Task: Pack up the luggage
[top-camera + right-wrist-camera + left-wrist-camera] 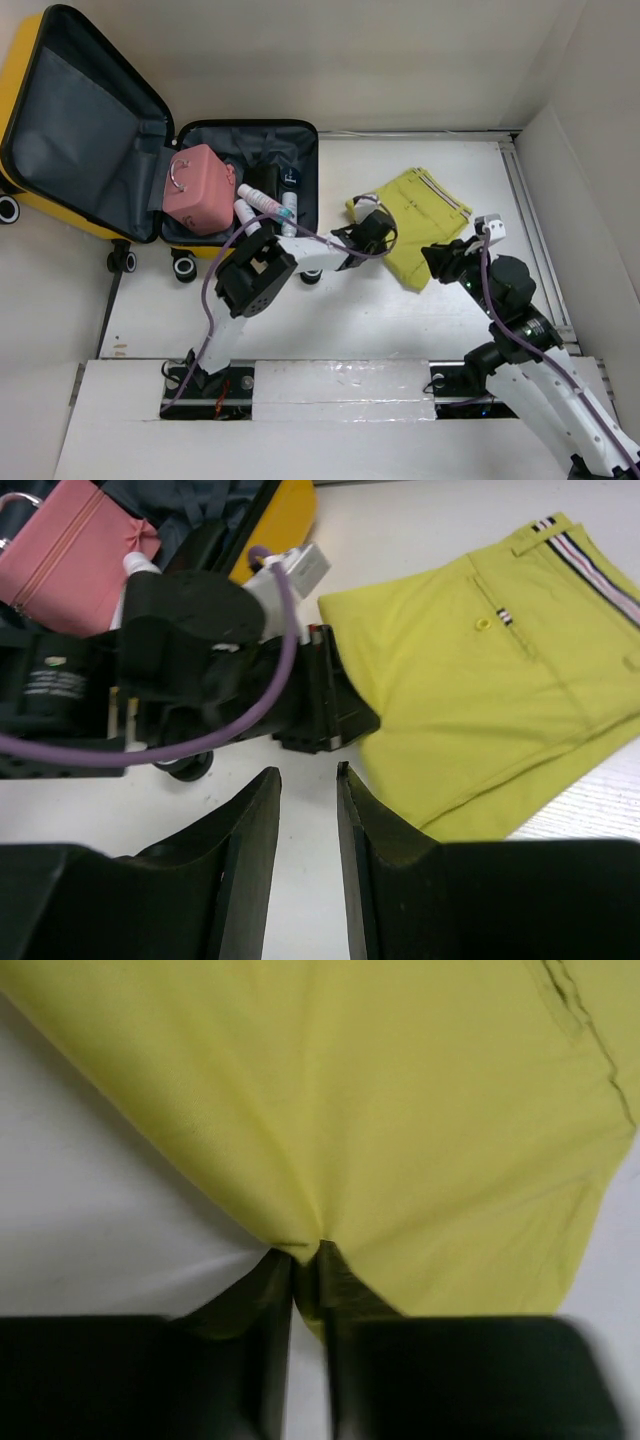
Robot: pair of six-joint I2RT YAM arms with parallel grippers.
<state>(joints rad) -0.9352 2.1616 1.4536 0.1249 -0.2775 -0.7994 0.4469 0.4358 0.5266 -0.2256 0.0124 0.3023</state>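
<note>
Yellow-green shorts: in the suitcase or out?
Out: folded yellow-green fabric shorts lie on the white table beside the open yellow hard-shell suitcase, left tool pinching their edge.

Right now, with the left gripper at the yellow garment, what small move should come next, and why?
Probably lift the left gripper slightly: it is shut on the edge of the yellow shorts, which lie on the table right of the open luggage, not yet inside.

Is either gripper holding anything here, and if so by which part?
The left gripper pinches the yellow garment by the fabric at its edge nearest the luggage. The right gripper is open, holding nothing.
</note>
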